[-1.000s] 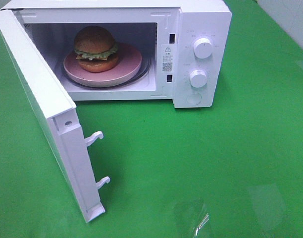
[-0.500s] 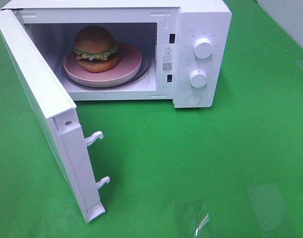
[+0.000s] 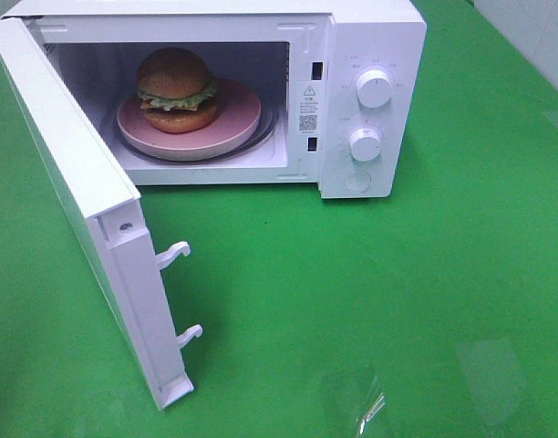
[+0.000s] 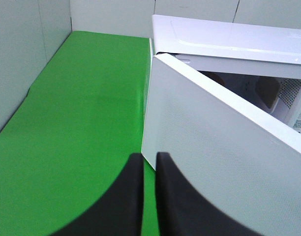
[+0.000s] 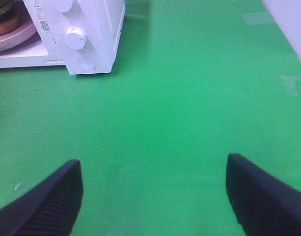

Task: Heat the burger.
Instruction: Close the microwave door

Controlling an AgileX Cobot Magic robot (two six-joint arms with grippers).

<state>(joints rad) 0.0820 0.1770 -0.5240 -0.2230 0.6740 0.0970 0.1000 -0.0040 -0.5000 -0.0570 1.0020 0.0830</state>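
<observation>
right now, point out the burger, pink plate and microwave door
burger (image 3: 174, 71): exterior high view, top bun
pink plate (image 3: 240, 116): exterior high view, right rim
microwave door (image 3: 142, 301): exterior high view, latch edge

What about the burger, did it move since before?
No. The burger sits in the same spot on the pink plate, just as far from the upper knob.
</observation>
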